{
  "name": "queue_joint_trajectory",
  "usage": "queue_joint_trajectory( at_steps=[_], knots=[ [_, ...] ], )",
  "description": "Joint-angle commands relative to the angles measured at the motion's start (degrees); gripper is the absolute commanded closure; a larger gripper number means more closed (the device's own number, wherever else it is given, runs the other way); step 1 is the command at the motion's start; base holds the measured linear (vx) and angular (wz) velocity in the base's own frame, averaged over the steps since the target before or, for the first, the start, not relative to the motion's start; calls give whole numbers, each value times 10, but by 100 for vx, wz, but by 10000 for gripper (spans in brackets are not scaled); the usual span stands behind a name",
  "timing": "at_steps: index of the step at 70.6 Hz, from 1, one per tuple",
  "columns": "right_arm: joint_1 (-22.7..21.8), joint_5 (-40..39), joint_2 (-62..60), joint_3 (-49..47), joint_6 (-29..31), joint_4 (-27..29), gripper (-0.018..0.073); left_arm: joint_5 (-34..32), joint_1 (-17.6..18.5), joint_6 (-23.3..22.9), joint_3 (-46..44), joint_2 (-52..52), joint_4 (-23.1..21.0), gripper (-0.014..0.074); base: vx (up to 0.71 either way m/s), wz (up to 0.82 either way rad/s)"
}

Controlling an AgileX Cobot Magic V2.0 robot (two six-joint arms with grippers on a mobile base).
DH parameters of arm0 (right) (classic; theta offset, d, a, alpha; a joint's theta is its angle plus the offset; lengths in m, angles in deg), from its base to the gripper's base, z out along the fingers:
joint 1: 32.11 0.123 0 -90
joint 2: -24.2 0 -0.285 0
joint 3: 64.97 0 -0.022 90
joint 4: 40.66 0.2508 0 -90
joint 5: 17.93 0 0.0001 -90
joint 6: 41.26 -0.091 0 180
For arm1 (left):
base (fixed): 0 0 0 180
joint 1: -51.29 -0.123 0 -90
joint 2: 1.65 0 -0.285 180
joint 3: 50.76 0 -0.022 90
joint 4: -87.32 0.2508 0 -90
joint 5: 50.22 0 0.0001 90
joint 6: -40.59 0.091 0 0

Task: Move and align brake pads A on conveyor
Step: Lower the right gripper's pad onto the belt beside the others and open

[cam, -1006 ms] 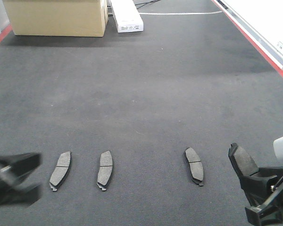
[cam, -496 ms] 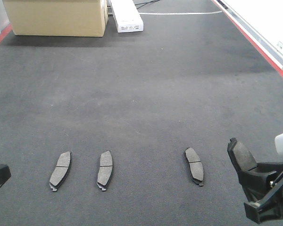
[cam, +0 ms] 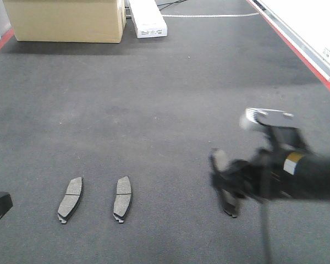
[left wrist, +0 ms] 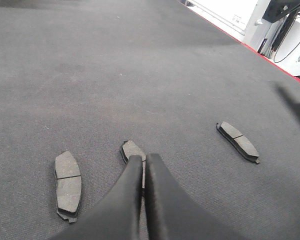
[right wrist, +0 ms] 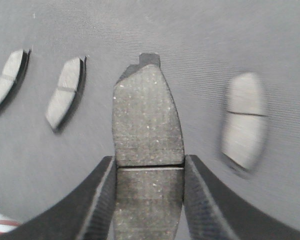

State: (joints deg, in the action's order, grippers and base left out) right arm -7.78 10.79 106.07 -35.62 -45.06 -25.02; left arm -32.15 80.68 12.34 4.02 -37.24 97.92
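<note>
Charcoal felt conveyor (cam: 165,99) carries three pads: two side by side at front left (cam: 70,198) (cam: 122,198), a third (left wrist: 238,141) well apart to the right. The right gripper (right wrist: 149,197) has its jaws clamped on a fourth pad (right wrist: 148,125), above the belt near the third. The left gripper (left wrist: 144,165) shows jaws pressed together, holding nothing.

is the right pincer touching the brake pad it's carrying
Touching. The right wrist view shows the right pincer with both fingers pressed against the long edges of the brake pad, no gap either side.
</note>
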Motion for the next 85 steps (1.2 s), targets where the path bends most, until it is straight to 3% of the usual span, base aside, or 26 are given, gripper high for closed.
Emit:
queue_joint_trajectory(
  at_steps=[1,26,61,85],
  knots=[
    [1,-41,55,-58,4,46,363,-37,-1,1,-15,0,2,604,0,0],
    [1,-38,239,-153,8,92,350,-37,-1,1,-15,0,2,604,0,0],
    [1,-41,330,-187,8,107,328,-37,-1,1,-15,0,2,604,0,0],
    [1,-37,331,-187,8,107,137,-37,-1,1,-15,0,2,603,0,0]
  ],
)
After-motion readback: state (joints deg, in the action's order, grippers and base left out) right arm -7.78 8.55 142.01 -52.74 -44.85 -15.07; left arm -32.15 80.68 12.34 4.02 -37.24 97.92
